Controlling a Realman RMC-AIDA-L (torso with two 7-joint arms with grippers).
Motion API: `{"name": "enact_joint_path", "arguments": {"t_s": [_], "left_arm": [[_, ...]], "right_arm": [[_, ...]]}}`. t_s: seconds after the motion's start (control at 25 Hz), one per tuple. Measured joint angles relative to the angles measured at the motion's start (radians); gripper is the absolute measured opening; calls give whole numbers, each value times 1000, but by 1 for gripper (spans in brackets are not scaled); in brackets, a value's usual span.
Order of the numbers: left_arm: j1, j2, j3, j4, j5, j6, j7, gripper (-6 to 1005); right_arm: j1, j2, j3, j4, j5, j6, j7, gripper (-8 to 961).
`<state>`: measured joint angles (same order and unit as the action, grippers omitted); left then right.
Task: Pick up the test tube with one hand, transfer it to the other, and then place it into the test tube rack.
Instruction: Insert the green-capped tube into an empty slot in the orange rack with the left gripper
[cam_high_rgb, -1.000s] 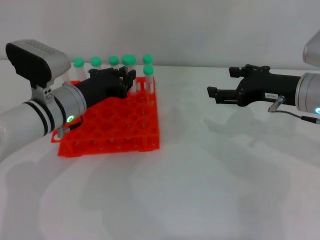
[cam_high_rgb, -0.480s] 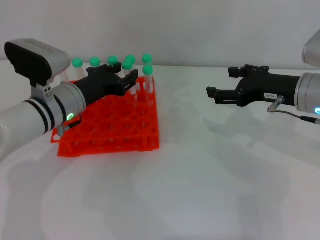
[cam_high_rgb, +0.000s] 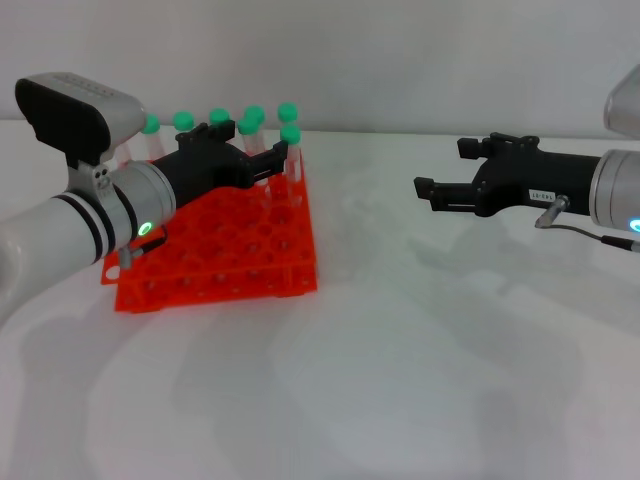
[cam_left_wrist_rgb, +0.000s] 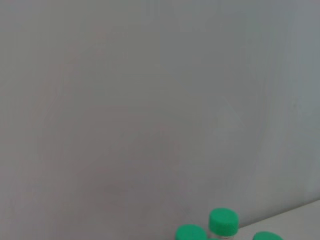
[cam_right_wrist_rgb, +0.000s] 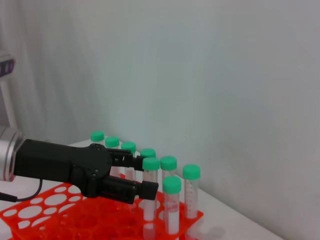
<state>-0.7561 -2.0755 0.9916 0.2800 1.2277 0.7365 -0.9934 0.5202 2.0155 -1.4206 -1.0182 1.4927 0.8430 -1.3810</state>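
Hovering over the far rows of the orange rack (cam_high_rgb: 215, 250), the left gripper (cam_high_rgb: 262, 160) is seen with its jaws opening around a green-capped tube (cam_right_wrist_rgb: 150, 186), apparently already seated in a hole at roughly one o'clock on the rack. The jaws should be opened gently the rest of the way and the arm lifted straight up, so neighbouring tubes are not knocked. The right gripper (cam_high_rgb: 440, 172), jaws parted and empty, is parked well apart at three o'clock.
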Motion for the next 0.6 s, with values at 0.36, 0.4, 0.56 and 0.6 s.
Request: {"name": "enact_joint_path", "arguments": {"t_s": [0.36, 0.4, 0.56, 0.6], "left_arm": [[84, -4, 1, 40, -41, 191, 64, 871], [106, -4, 1, 57, -42, 214, 66, 872], [152, -5, 1, 86, -42, 269, 69, 872], [191, -5, -2, 108, -47, 325, 73, 872]], "right_arm": [[-1, -4, 8, 7, -2, 0, -1, 858], [-2, -4, 11, 7, -3, 1, -1, 858], [-8, -5, 17, 7, -4, 7, -2, 858], [-9, -5, 17, 7, -4, 7, -2, 858]]}}
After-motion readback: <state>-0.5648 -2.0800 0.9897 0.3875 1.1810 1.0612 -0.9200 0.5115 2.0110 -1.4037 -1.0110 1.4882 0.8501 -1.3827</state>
